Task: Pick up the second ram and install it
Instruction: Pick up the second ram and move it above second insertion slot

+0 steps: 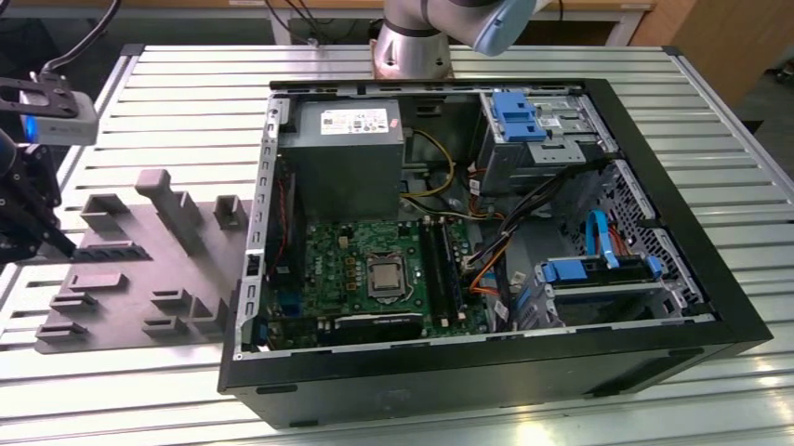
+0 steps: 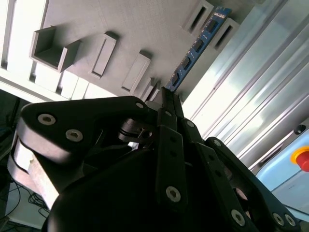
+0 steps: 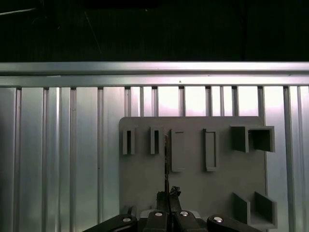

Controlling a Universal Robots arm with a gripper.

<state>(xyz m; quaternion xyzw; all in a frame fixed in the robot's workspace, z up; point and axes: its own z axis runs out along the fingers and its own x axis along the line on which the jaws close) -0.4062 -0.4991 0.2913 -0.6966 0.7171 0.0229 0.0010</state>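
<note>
the jaws are clenched on one end of the ram (image 2: 195,48), a thin blue-black stick that reaches out over the grey tray (image 2: 120,29). i cannot tell whether it touches the tray. in the exterior view the tray lies on the ribbed tabletop (image 1: 162,93), at 9 o'clock from the open case (image 1: 496,376).

Second ram (image 2: 197,47): near end hidden between the jaws in the second wrist view. In the first wrist view it stands edge-on, a thin dark line, faces unreadable. Exterior view: arm (image 1: 416,42) cropped by the top edge, its wrist end cut off at the exterior view's left; jaws and ram too dark to separate there. Grey tray (image 3: 140,183): near edge hidden behind the jaws.
</note>
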